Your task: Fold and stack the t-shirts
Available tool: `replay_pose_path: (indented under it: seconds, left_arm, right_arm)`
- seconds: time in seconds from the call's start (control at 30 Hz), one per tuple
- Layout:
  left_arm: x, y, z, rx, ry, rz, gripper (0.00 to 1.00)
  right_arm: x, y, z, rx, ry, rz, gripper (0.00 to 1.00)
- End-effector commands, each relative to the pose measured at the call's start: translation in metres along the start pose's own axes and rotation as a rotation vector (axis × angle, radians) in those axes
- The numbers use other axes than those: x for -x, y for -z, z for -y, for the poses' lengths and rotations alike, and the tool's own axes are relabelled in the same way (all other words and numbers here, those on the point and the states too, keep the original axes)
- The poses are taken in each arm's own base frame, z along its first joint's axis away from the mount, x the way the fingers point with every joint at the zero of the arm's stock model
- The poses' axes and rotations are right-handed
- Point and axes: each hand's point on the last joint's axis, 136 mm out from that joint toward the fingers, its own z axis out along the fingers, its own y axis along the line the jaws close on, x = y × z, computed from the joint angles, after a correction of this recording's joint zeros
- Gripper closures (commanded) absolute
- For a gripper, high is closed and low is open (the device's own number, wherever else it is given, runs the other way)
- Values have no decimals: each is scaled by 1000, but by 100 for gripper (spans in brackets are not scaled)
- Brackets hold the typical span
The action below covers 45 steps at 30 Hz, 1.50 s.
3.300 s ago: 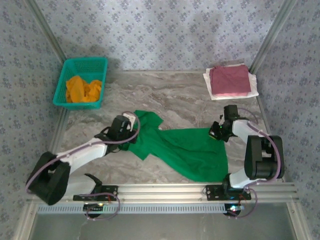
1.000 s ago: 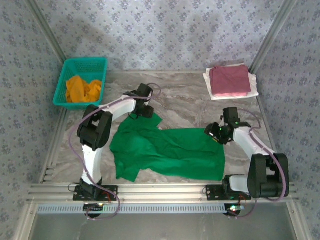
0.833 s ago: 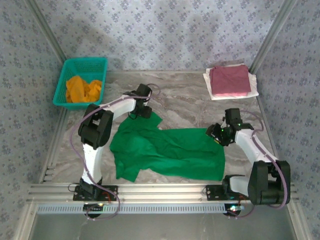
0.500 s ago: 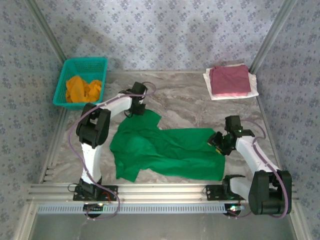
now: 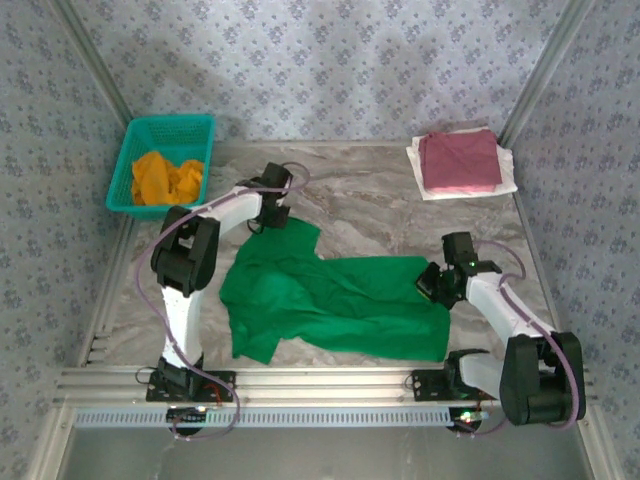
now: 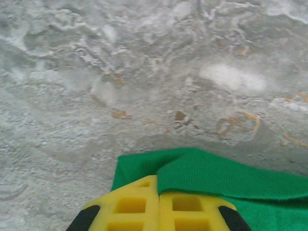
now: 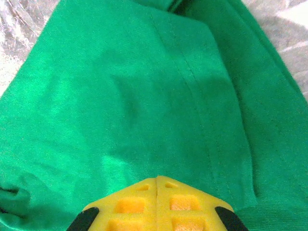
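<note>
1. Two closed end effectors: left end effector [image 6: 158, 179] [image 5: 272, 214] pinches the far hem of the green shirt [image 5: 330, 300] [image 6: 231, 178] [image 7: 144, 86]. Right end effector [image 7: 157, 179] [image 5: 433, 285] touches its right part; any pinch cannot be told.
2. Green shirt lies spread on the counter [image 5: 370, 200].
3. Orange shirt [image 5: 168, 178] in basket [image 5: 127, 148], far left; maroon shirt [image 5: 460, 160] folded, far right.

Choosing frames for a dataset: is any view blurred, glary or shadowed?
Top external: even light, sharp, soft shadow beside the basket. Left wrist: table soft, with a pale patch, perhaps glare. Right wrist: shirt sharp at its seam, a dim shadow across it.
</note>
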Motion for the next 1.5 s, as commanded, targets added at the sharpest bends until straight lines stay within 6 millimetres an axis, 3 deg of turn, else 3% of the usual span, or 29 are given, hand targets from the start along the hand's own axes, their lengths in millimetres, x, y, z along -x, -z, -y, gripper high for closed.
replay_pose_path:
  seconds: [0.0, 0.2, 0.23, 0.27, 0.3, 0.33, 0.6, 0.67, 0.83, 0.93, 1.1, 1.17, 1.3, 1.47]
  left_arm:
    - [6, 22, -26, 59, 53, 43, 100]
    - [6, 33, -46, 79, 100, 72, 100]
    - [6, 34, -48, 80, 108, 78, 100]
    - [7, 34, -50, 82, 109, 80, 100]
    - [7, 34, -51, 85, 110, 81, 100]
    - [8, 32, -52, 86, 110, 83, 100]
    - [10, 20, -46, 58, 99, 68, 100]
    - [10, 19, -46, 58, 97, 65, 100]
    - [8, 17, -44, 48, 91, 65, 100]
    - [10, 18, -42, 38, 88, 69, 100]
    - [19, 21, -42, 34, 113, 90, 100]
    - [24, 25, -45, 46, 125, 94, 100]
    - [34, 41, -54, 78, 158, 149, 100]
    - [40, 62, -67, 133, 148, 196, 100]
  right_arm:
    - [17, 15, -3, -3, 5, 77, 100]
    - [35, 33, -18, 19, 42, 137, 100]
    - [33, 33, -17, 22, 23, 135, 90]
    - [28, 31, -16, 28, 7, 132, 70]
    - [25, 29, -13, 31, -8, 129, 57]
    - [20, 26, -9, 27, -21, 122, 53]
    - [-14, 6, 17, -7, -77, 21, 48]
    - [-18, 3, 20, -15, -90, 7, 41]
    - [-18, -8, 17, -8, -102, -12, 38]
    - [-9, -14, 11, 7, -94, 6, 46]
    - [16, -3, -5, 47, -50, 100, 89]
    - [27, 9, -13, 63, -28, 132, 100]
    - [53, 37, -32, 111, 3, 204, 100]
    - [86, 56, -56, 158, 71, 260, 100]
